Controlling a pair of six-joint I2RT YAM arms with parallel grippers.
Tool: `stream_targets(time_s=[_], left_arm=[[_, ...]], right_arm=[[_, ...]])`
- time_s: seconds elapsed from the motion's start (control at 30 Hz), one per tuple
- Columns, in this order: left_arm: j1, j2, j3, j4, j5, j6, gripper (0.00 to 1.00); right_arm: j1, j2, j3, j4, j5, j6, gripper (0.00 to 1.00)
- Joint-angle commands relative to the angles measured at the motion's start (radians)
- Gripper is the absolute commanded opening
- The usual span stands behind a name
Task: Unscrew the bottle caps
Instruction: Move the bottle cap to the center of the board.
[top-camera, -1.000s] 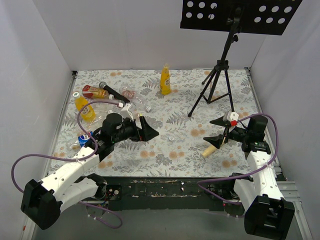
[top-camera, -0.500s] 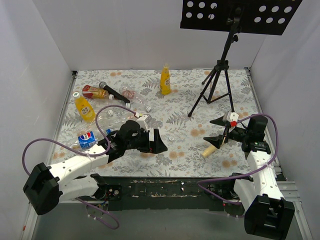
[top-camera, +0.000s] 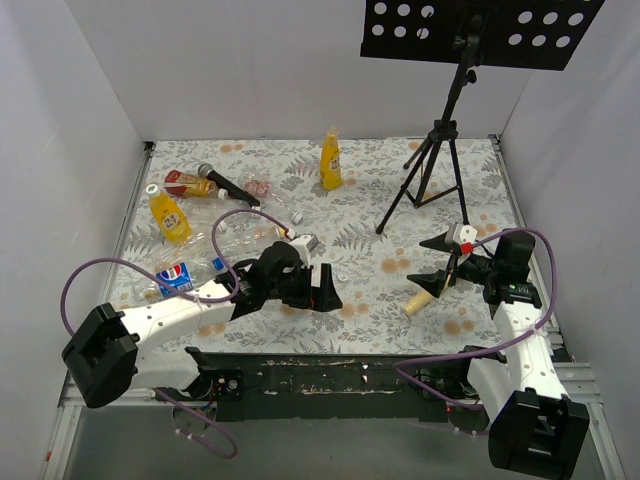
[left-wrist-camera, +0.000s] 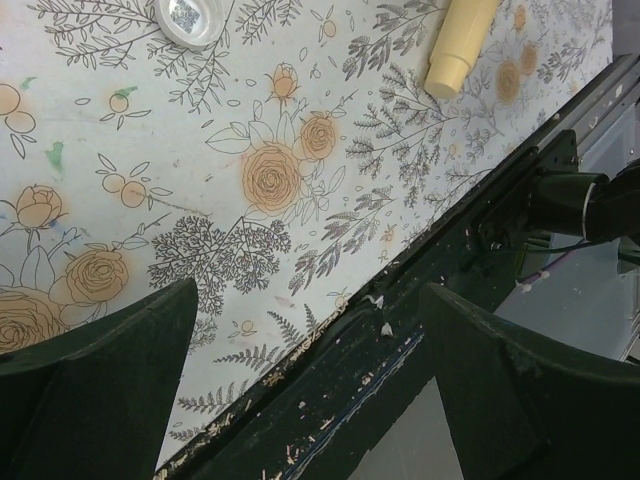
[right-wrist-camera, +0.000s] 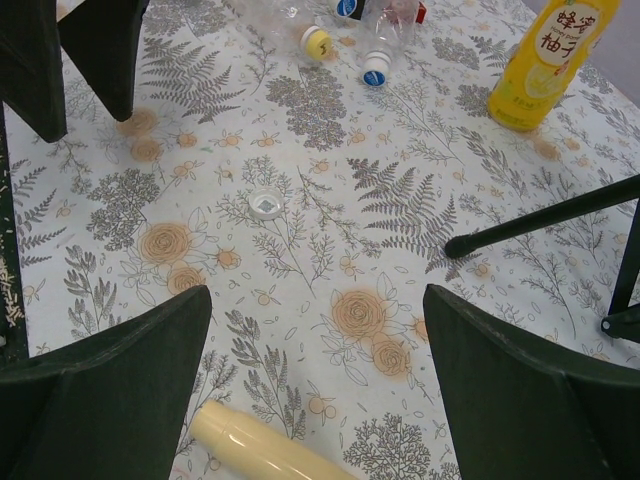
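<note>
Bright, even light, soft shadows, all views sharp.

Site was a robot test cell in a lab, not a home: plain white panel walls (top-camera: 250, 70) boxed in the upper half of the top view. A floral printed sheet (top-camera: 370, 180) covered the table at centre frame, with both arms bolted to a scuffed black rail (top-camera: 330, 375) along the bottom edge. A black perforated music stand (top-camera: 470, 35) on a tripod occupied the upper right as a prop.
</note>
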Motion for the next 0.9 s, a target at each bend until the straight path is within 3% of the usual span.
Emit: stream_targets(time_s=[0.0, 0.67, 0.87], left_arm=[[-0.017, 0.018, 0.047, -0.008, -0.026, 0.018, 0.92], [-0.024, 0.142, 0.139, -0.026, -0.052, 0.072, 0.79], [-0.024, 0.243, 0.216, -0.032, -0.141, 0.103, 0.73]], right_arm=[[-0.008, 0.002, 0.009, -0.01, -0.011, -0.017, 0.94], [-0.008, 0.004, 0.011, -0.017, -0.014, -0.026, 0.94], [-0.006, 0.001, 0.011, -0.019, -0.017, -0.027, 0.94]])
